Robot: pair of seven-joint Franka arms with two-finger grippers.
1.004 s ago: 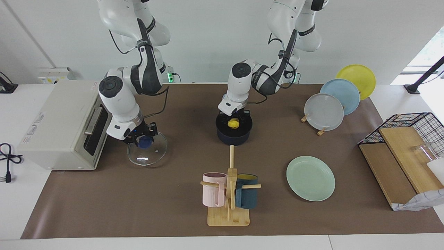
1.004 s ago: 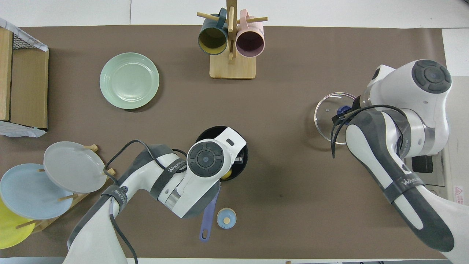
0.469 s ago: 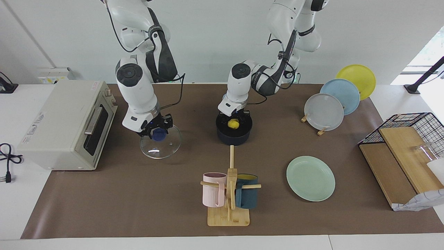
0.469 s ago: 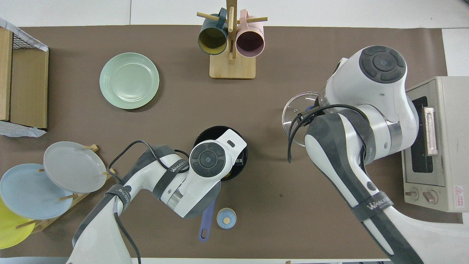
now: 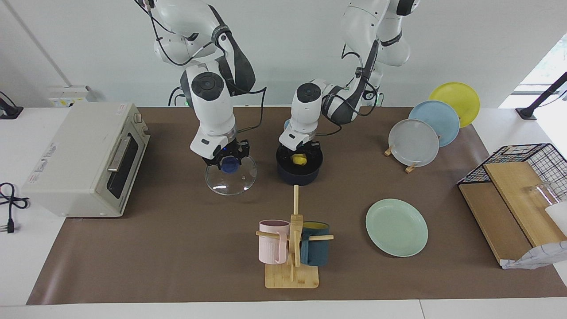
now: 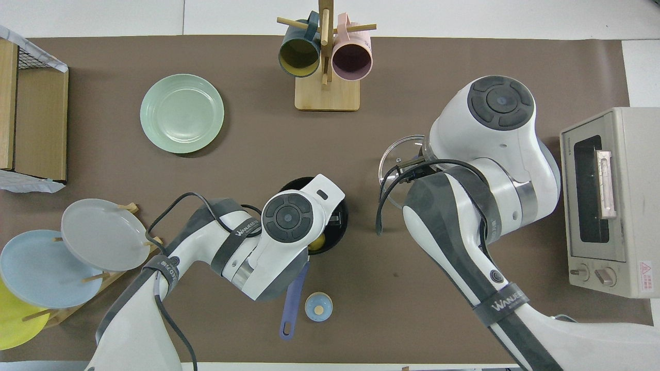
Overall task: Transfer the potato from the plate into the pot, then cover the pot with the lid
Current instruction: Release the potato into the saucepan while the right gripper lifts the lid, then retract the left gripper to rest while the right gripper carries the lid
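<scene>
The yellow potato lies inside the dark navy pot; it also shows in the overhead view. My left gripper is open inside the pot, at the potato. The pot's blue handle points toward the robots. My right gripper is shut on the blue knob of the glass lid and holds it well above the table, beside the pot toward the right arm's end. The lid's rim shows in the overhead view. The mint-green plate is bare.
A toaster oven stands at the right arm's end. A wooden mug rack stands farther from the robots than the pot. A plate rack and a wire basket are at the left arm's end. A blue bell sits beside the pot's handle.
My right gripper has carried the lid from beside the toaster oven to close beside the pot. My left gripper has stayed in the pot and opened, letting go of the potato.
</scene>
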